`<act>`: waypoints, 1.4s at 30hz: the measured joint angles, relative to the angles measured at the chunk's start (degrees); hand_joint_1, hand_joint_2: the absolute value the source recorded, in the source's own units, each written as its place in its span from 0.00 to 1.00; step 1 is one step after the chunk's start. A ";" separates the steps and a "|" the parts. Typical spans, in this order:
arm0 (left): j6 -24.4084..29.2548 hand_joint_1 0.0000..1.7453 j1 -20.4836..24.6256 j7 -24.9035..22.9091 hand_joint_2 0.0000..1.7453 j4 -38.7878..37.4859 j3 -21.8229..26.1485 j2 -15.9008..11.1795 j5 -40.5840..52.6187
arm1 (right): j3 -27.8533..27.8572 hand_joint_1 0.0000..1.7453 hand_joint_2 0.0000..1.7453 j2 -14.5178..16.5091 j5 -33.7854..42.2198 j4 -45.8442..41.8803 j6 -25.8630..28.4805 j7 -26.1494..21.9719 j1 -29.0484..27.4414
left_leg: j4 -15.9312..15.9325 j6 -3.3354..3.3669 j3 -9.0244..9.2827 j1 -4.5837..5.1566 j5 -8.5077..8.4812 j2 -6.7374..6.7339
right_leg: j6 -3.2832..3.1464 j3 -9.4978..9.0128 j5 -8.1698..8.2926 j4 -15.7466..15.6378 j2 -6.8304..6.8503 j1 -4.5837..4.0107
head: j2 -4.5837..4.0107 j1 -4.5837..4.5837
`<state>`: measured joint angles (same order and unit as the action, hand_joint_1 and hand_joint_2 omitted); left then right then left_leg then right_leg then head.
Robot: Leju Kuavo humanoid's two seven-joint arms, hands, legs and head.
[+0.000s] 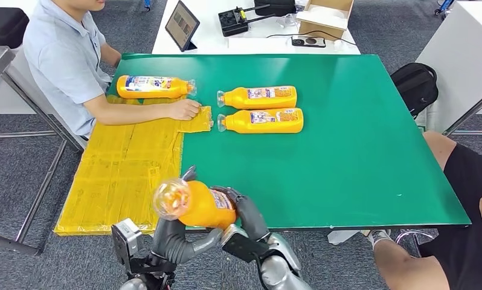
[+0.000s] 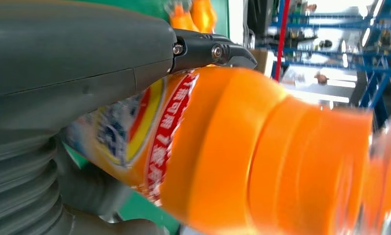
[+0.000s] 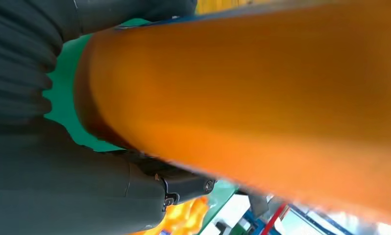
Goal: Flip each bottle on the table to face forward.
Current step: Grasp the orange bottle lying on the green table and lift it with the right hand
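Head view: orange bottle (image 1: 193, 203) lifted at green worktop (image 1: 347, 151) near edge, gripped by left robot hand (image 1: 178, 232) and right robot hand (image 1: 247, 214). Left wrist view: fingers (image 2: 213, 51) over label. Right wrist view: bottle body pressed close, blurred.

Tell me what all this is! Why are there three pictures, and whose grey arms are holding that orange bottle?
The grey arms belong to a robot shaped like a person. The big picture comes from a camera high on its body, looking down at a green table. The other two come from small cameras at its wrists, so they sit very close and look turned. The robot grips one orange bottle with both its left hand and right hand. Two more orange bottles lie side by side on the table. A person sits beside it, one hand on a yellow mat, next to another bottle.
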<state>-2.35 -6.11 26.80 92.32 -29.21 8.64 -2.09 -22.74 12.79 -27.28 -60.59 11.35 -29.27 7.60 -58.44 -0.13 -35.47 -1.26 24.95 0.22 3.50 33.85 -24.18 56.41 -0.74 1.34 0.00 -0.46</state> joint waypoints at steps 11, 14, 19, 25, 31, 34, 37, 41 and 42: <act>-2.90 0.78 2.24 -5.64 1.00 -0.69 1.04 0.27 -6.42 | -3.04 1.00 1.00 2.86 1.43 8.54 3.44 -0.75 4.26 | 0.00 -0.01 0.00 0.00 -0.01 0.00 | 0.01 0.00 0.00 0.01 0.00 0.00 | 0.00 0.00; -1.81 1.00 2.37 -5.47 1.00 -0.70 1.22 0.25 -4.66 | -3.67 1.00 1.00 3.40 2.84 10.48 3.42 -0.78 5.24 | 0.00 -0.01 -0.01 0.00 -0.01 0.01 | 0.01 0.00 0.00 0.01 0.01 0.00 | 0.00 0.00; 3.24 0.98 2.57 -3.82 1.00 -0.65 0.93 0.23 5.03 | -4.76 1.00 1.00 3.62 5.03 12.32 2.47 -0.46 6.11 | 0.00 -0.01 -0.02 0.00 -0.01 0.01 | 0.01 0.00 0.00 0.01 0.02 0.00 | 0.00 -0.01; 8.09 1.00 2.75 -1.86 1.00 -0.44 0.78 0.21 17.17 | -5.98 1.00 1.00 3.54 5.63 12.41 0.52 0.97 6.73 | 0.00 -0.01 -0.02 0.00 -0.01 0.02 | 0.01 0.01 0.00 0.01 0.02 0.00 | 0.00 -0.01; 8.00 1.00 3.16 -1.70 1.00 -0.14 0.90 0.14 18.56 | -6.29 1.00 1.00 3.43 5.66 12.10 -0.63 1.44 7.01 | 0.00 -0.01 -0.02 0.00 -0.01 0.02 | 0.01 0.00 0.00 0.01 0.02 0.00 | 0.00 -0.01; 7.94 1.00 3.30 -1.67 1.00 -0.11 0.90 0.08 18.61 | -6.32 0.99 1.00 3.42 5.55 12.04 -0.69 1.50 7.13 | 0.00 -0.01 -0.02 0.00 -0.01 0.02 | 0.01 0.00 0.00 0.01 0.02 0.00 | 0.00 0.00; 6.85 1.00 3.51 -1.89 1.00 -0.11 1.03 -0.06 17.69 | -6.42 0.25 0.75 3.32 4.95 11.74 -0.65 2.02 7.19 | 0.00 -0.01 -0.02 0.00 -0.01 0.02 | 0.01 0.00 0.00 0.01 0.02 0.00 | 0.00 0.00; 2.05 1.00 4.27 -3.82 1.00 -0.39 2.14 -0.27 11.52 | -7.12 0.00 0.00 3.27 2.66 11.31 1.27 2.89 7.24 | 0.00 -0.01 -0.02 0.00 -0.02 0.03 | 0.01 0.00 0.00 0.01 0.04 0.00 | 0.00 0.01; 0.86 1.00 4.52 -4.64 1.00 -0.63 2.39 -0.27 9.56 | -7.26 0.00 0.00 3.28 2.04 11.30 2.57 2.42 7.24 | 0.00 -0.01 -0.02 0.00 -0.02 0.04 | 0.01 0.00 0.00 0.02 0.05 0.00 | 0.00 0.00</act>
<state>-1.49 -1.60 22.16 91.69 -26.82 8.37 7.47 -30.00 16.07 -25.25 -49.29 13.92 -26.84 14.84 -58.44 -0.14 -35.48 -1.26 24.93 0.26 3.51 33.86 -24.18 56.43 -0.70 1.34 0.00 -0.46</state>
